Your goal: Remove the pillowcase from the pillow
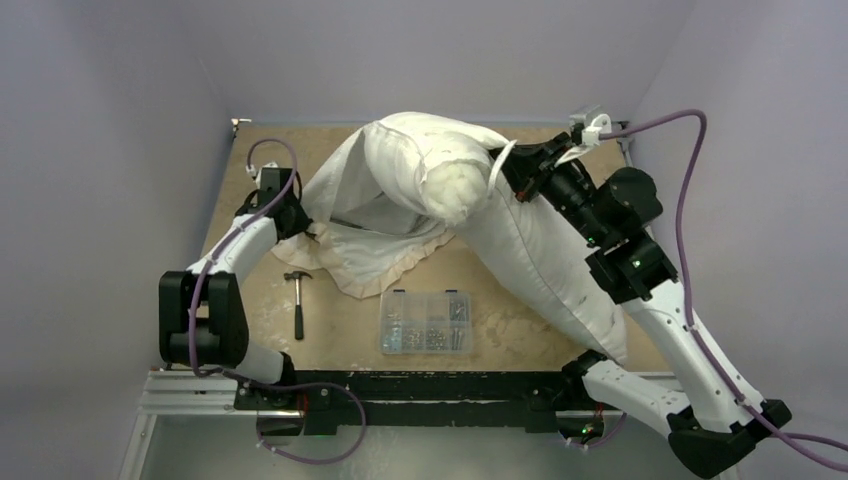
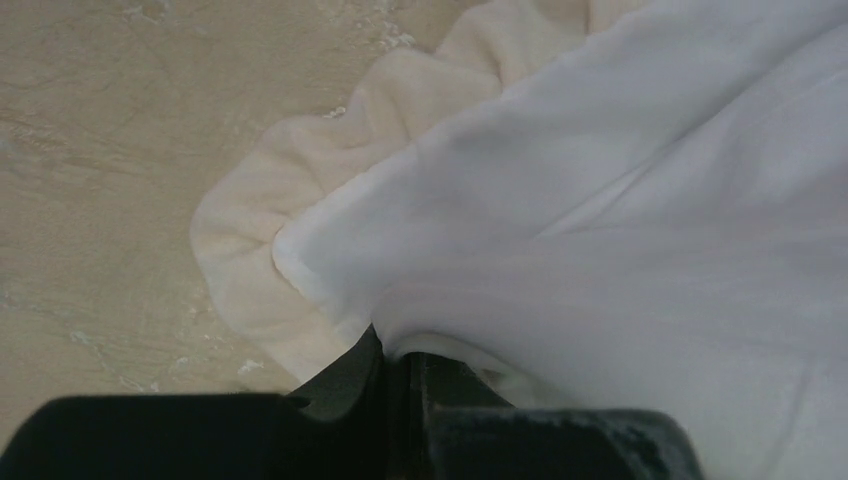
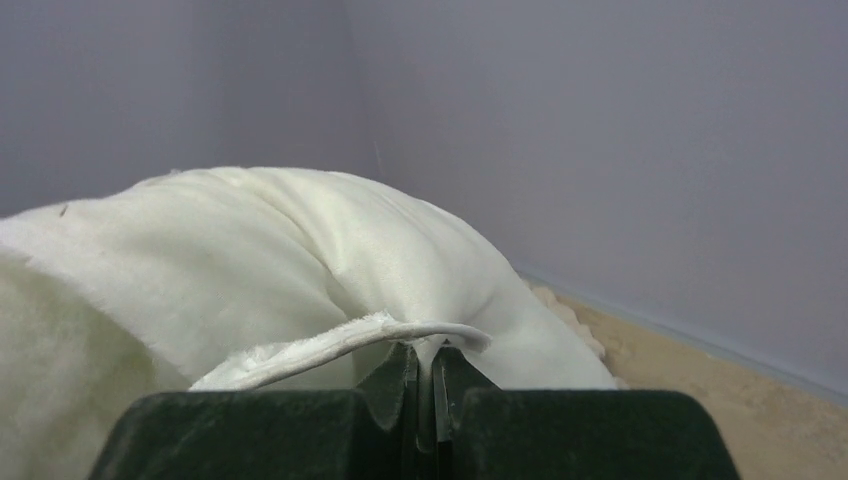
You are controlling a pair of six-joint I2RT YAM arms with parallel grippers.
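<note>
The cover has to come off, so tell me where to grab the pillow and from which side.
I would pinch the bare far end of the pillow, by the right gripper, coming from the right. That end is held up, out of the cover; the near end is wrapped in it. It is plump, so nip a corner or fold, not the full thickness.

the parts in the clear box (image 1: 426, 322) are too tiny to tell. the pillow (image 1: 540, 265) has its near end hidden inside the pillowcase (image 1: 385, 165), and the right arm (image 1: 620, 235) covers its right side. the pillowcase runs off the left wrist view's top and right edges.
</note>
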